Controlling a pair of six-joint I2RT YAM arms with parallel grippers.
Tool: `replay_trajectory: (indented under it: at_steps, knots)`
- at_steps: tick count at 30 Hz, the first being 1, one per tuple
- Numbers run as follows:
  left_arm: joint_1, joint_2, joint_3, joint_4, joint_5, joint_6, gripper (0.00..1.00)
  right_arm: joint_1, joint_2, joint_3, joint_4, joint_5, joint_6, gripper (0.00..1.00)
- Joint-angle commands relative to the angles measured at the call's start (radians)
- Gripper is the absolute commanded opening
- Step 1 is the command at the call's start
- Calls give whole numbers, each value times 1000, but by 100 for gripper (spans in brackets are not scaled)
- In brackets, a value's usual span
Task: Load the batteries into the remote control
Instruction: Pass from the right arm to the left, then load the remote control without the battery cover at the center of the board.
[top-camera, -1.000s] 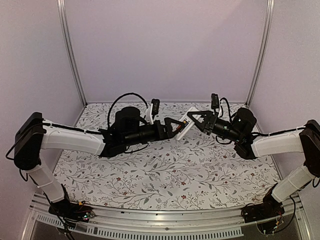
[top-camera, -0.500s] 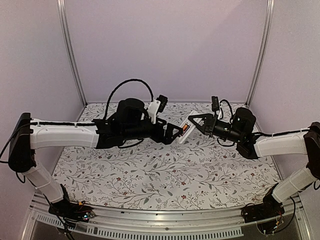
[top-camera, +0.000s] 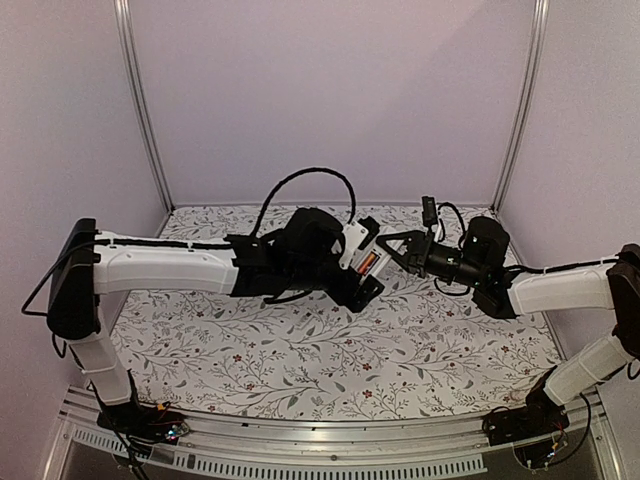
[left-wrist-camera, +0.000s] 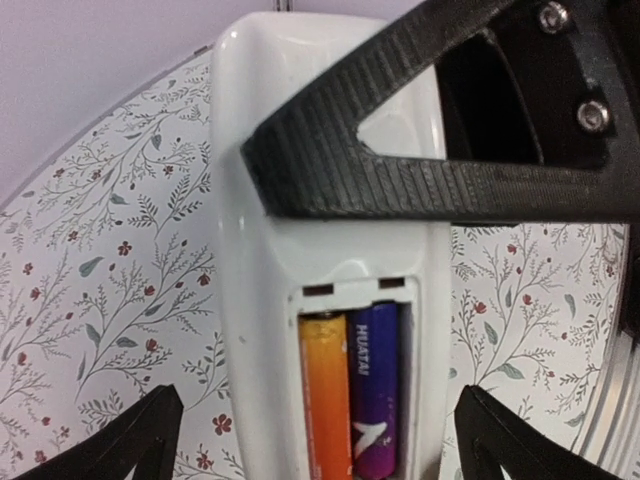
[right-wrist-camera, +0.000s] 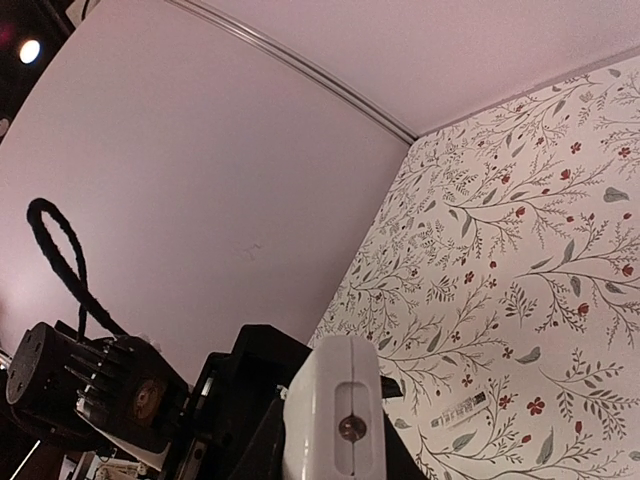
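The white remote control (top-camera: 369, 262) hangs in the air over the middle of the table, with my right gripper (top-camera: 388, 250) shut on its upper part. In the left wrist view the remote control (left-wrist-camera: 250, 300) shows its back with the battery bay uncovered. Two batteries lie in it side by side, one orange (left-wrist-camera: 322, 400) and one dark purple (left-wrist-camera: 372, 385). A black finger of the right gripper (left-wrist-camera: 400, 170) crosses the remote above the bay. My left gripper (left-wrist-camera: 318, 455) is open, one fingertip on each side of the remote and apart from it. The right wrist view shows the remote's end face (right-wrist-camera: 338, 420).
The table carries a floral-patterned cloth (top-camera: 300, 350), with pale walls and metal posts (top-camera: 140, 100) around it. A small printed label (right-wrist-camera: 462, 408) lies on the cloth. The left arm's black wrist (right-wrist-camera: 240, 390) sits close to the left of the remote.
The left arm has swung right and lower, bringing its open gripper up to the remote. The right arm has hardly moved and still holds the remote.
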Motion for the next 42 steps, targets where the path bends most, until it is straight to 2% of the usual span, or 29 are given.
replay_trajectory:
  at_steps: [1,7,13,15,18,23,25,31,36,42]
  knots:
    - [-8,39,58,-74,-88,42,94,3,6,-17,3,10,6,1]
    - [-6,58,95,-109,-120,76,82,7,12,-24,3,5,9,2]
    - [3,47,70,-96,-57,139,52,7,4,-40,-1,-18,20,10]
    - [7,29,45,-74,-30,160,45,6,-4,-47,-15,-25,20,17]
    - [18,17,34,-94,10,211,40,1,-19,-62,-45,-35,14,36]
    - [41,3,18,-170,85,268,38,-51,-71,-97,-145,-51,-5,58]
    - [49,11,8,-219,139,302,39,-80,-111,-113,-209,-49,-30,70]
    - [54,136,62,-406,250,390,40,-154,-198,-130,-446,-24,-131,75]
    - [57,231,125,-499,278,404,42,-194,-234,-146,-504,-33,-173,76]
    - [61,338,213,-600,229,414,45,-204,-247,-150,-514,-37,-197,76]
